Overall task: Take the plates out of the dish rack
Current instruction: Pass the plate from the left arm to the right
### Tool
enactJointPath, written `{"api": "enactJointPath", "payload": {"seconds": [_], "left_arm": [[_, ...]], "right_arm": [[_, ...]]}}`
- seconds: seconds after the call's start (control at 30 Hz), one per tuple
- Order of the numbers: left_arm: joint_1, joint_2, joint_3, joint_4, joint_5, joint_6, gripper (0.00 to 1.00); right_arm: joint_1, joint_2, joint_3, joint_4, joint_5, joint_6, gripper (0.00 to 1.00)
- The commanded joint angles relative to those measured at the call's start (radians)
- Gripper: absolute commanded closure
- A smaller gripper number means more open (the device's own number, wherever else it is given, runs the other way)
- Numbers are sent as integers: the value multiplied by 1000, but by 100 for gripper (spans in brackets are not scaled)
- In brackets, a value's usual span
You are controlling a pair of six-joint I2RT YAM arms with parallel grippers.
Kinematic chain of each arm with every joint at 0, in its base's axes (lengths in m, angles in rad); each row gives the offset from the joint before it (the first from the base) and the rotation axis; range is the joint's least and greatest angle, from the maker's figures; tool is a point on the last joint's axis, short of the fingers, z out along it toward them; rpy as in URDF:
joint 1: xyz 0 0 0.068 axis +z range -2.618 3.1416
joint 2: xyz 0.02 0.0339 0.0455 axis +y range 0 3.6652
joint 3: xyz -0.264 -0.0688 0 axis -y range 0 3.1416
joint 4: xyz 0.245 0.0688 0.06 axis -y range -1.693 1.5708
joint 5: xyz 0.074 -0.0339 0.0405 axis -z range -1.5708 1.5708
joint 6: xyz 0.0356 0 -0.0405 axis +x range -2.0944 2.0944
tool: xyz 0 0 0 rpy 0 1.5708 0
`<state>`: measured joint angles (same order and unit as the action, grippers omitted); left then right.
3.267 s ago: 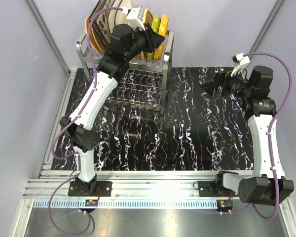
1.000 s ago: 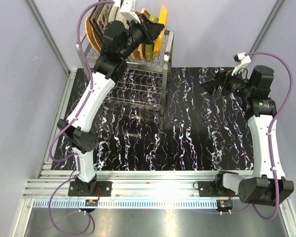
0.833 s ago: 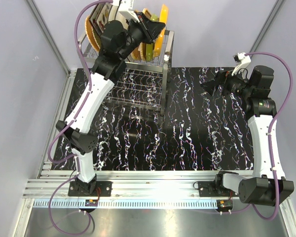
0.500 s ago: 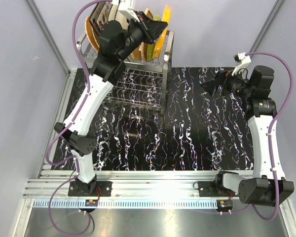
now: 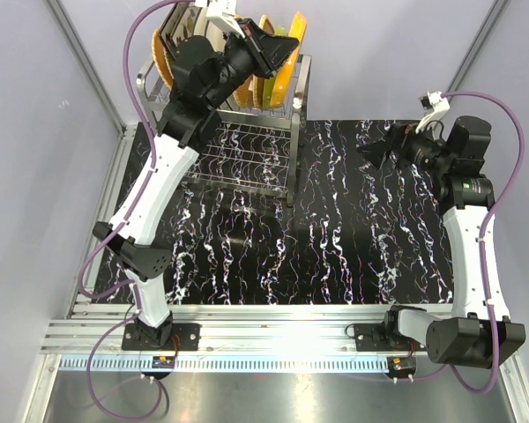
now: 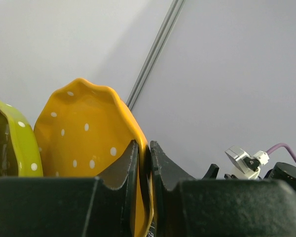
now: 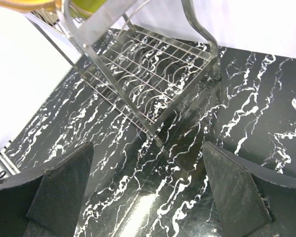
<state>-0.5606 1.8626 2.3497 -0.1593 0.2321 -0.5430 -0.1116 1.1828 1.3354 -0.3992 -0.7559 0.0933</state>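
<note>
My left gripper [image 5: 280,46] [image 6: 144,150] is shut on the rim of an orange-yellow plate [image 5: 294,33] [image 6: 86,148] with white dots, held on edge above the right end of the dish rack [image 5: 296,113] [image 7: 153,64]. A green dotted plate [image 5: 279,33] [image 6: 17,143] stands just left of it. Behind the arm, wicker plates [image 5: 162,51] and cream square plates [image 5: 182,28] stand at the rack's left end, partly hidden. My right gripper [image 5: 376,155] [image 7: 147,148] hangs open and empty over the table, right of the rack.
The black marbled table top [image 5: 353,247] stretches in front of and right of the rack. The rack's lower wire shelf [image 5: 247,154] holds nothing. Metal frame posts [image 5: 86,62] and pale walls close in behind; a rail [image 5: 273,339] runs along the near edge.
My left arm has lifted a little, carrying the orange-yellow plate slightly higher above the rack. The right arm has not moved.
</note>
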Motion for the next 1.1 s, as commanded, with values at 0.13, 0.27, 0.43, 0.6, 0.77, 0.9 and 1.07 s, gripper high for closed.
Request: {"api": "enactJointPath", "payload": {"seconds": [0.13, 0.27, 0.43, 0.6, 0.77, 0.9, 1.07], "left_arm": [[-2, -114, 33, 182, 1, -43, 100], [-2, -117, 17, 190, 0, -60, 100], [-2, -126, -4, 205, 4, -80, 100], [-2, -132, -21, 214, 6, -95, 100], [-1, -141, -32, 216, -10, -103, 100], [-4, -143, -35, 218, -23, -120, 100], [-5, -144, -43, 218, -39, -135, 100]], "right_arm": [[0, -25, 11, 103, -98, 98, 0], [13, -17, -18, 278, -215, 332, 0], [203, 40, 30, 352, -189, 401, 0], [276, 129, 82, 544, -157, 646, 2], [380, 222, 296, 404, -1, 457, 4], [539, 236, 369, 214, 232, 234, 0], [664, 228, 372, 180, 497, 10, 0]]}}
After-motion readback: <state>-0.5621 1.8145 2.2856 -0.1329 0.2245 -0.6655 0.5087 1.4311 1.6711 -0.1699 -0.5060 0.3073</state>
